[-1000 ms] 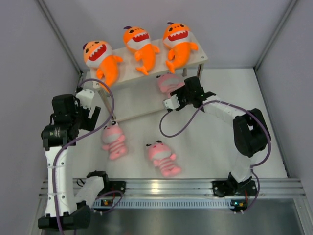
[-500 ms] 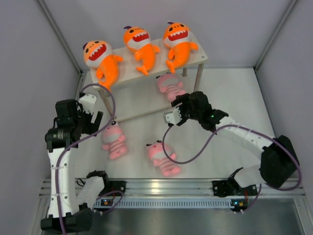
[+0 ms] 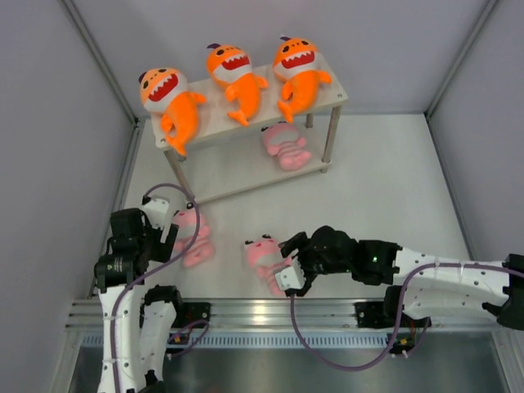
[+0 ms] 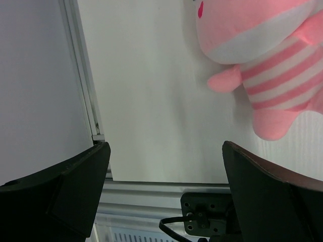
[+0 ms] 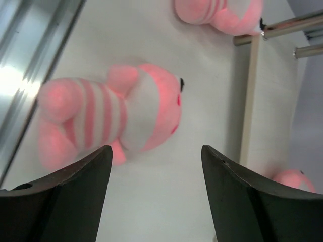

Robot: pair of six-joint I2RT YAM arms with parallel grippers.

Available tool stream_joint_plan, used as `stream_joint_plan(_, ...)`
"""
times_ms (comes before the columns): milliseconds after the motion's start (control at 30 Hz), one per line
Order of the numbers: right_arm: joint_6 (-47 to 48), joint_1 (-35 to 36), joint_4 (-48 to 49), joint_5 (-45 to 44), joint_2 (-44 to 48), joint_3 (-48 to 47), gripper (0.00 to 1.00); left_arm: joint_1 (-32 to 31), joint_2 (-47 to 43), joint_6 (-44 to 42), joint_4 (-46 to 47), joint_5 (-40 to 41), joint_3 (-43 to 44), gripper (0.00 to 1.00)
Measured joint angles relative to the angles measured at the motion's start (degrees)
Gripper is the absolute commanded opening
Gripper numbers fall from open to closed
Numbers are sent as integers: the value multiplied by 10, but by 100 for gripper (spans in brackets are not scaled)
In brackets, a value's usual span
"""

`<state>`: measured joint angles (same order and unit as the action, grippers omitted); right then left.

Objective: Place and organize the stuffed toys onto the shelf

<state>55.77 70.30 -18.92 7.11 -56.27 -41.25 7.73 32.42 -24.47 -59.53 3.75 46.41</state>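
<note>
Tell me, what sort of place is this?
Probably a robot testing booth: plain grey walls enclose a white table, and a metal rail anchors two cabled arms.

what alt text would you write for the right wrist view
A pink striped plush toy lies on the white table just ahead of the open right tool. Another pink toy shows at the top edge beside a metal shelf leg.

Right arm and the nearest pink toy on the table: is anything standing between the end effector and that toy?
Nothing visible does. The open right end effector sits right beside the pink toy on the table, and the right wrist view shows the toy just ahead of it with nothing else between them.
</note>
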Motion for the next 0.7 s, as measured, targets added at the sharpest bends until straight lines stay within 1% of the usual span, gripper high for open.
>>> stream_joint_plan(200, -110, 78, -21, -12, -5, 8, 72, 5, -23, 8, -1, 15, -34, 99)
stream_joint_plan(333, -201, 126, -33, -44, -38, -1, 74, 10, -29, 8, 0, 17, -34, 99)
stream_joint_plan(533, -308, 155, -52, -91, -74, -11, 75, 10, -32, 8, 0, 17, -35, 99)
stream_joint_plan(700, -330, 167, -31, -123, -80, 4, 77, 11, -32, 8, 0, 17, -35, 99)
